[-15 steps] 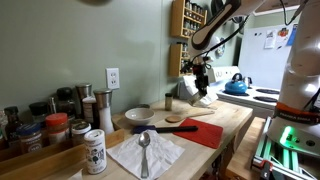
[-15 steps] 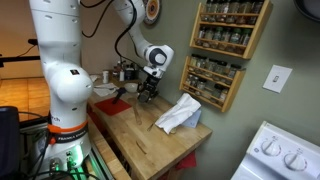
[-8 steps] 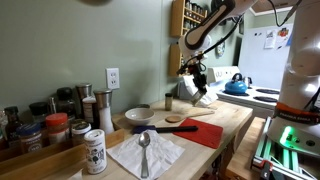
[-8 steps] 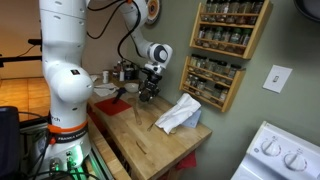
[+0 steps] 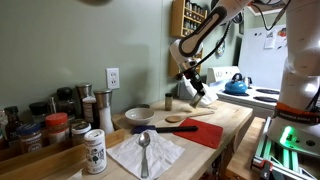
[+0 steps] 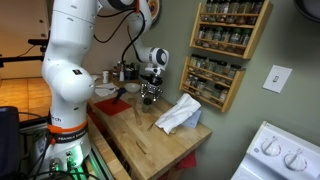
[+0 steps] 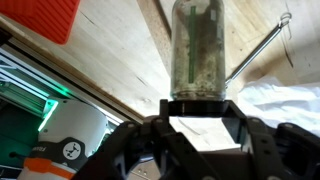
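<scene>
My gripper [image 7: 200, 118] is shut on a clear glass spice jar [image 7: 199, 48] with greenish contents and holds it above the wooden counter [image 7: 120, 60]. In both exterior views the gripper [image 5: 197, 88] [image 6: 152, 97] hangs over the counter next to a crumpled white cloth [image 6: 180, 113]. In the wrist view a thin metal handle [image 7: 256, 50] lies to the right of the jar, on the bare wood beside the white cloth [image 7: 290, 95].
A red mat [image 5: 206, 131], a wooden spatula [image 5: 172, 125], a white bowl [image 5: 138, 116] and a napkin with a spoon [image 5: 145, 150] lie on the counter. Spice jars [image 5: 50, 125] stand at one end. A wall spice rack [image 6: 225, 45], a blue kettle [image 5: 236, 86] and a stove [image 6: 285, 155] are nearby.
The arm has swung its upper links lower and the gripper with the jar has shifted slightly along the counter. Nothing else has moved.
</scene>
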Controlling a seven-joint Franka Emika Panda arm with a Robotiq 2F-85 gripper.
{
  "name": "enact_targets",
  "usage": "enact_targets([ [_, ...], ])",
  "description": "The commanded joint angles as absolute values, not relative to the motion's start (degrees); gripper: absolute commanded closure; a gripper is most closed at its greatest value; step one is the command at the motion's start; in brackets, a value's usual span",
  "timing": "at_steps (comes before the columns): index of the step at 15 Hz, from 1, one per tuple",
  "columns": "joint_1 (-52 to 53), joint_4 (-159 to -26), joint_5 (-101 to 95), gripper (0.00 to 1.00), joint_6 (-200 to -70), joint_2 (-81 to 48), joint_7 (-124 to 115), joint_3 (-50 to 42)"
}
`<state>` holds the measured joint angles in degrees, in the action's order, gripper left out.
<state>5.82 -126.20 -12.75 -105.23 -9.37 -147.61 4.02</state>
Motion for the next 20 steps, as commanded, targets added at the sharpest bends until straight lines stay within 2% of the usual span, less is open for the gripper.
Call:
enact_targets([
  [1, 8.63, -121.36, -17.56, 0.69, -99.61, -13.38, -153.47, 3.86],
  [18, 14.49, -108.65, -23.98, 0.69, -88.2, -26.73, -156.57, 2.95],
  [19, 14.6, -108.24, -23.94, 0.47, -87.71, -27.05, -156.56, 2.91],
  [20, 14.68, -107.93, -23.85, 0.19, -87.48, -27.11, -156.55, 2.89],
])
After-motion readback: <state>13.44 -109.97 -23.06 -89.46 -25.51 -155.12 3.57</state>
